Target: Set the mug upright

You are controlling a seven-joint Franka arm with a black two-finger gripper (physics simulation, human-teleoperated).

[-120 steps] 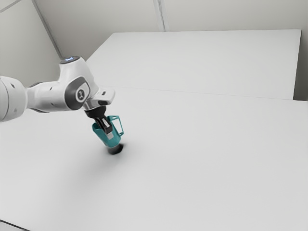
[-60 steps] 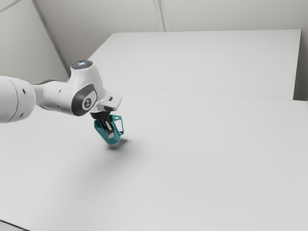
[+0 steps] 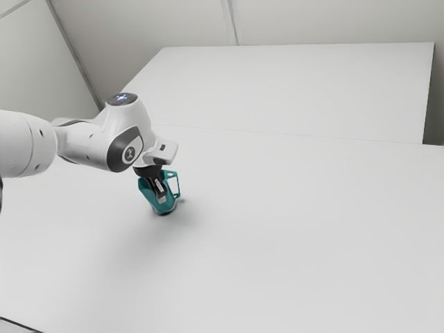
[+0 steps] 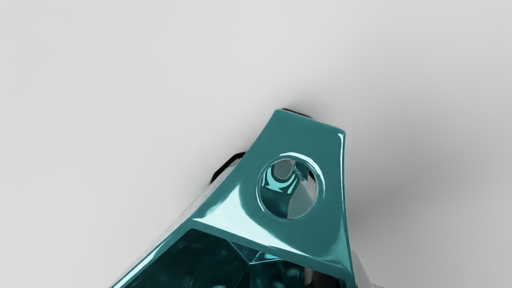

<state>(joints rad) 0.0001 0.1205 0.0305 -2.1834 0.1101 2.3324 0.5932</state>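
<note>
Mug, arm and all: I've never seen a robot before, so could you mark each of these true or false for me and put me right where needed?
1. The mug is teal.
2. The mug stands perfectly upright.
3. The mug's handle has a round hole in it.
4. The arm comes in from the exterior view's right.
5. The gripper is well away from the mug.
1. The mug is teal. True.
2. The mug stands perfectly upright. False: it leans, its open top toward the exterior view's left.
3. The mug's handle has a round hole in it. True.
4. The arm comes in from the exterior view's right. False: it comes from that view's left.
5. The gripper is well away from the mug. False: it is right at the mug.
</note>
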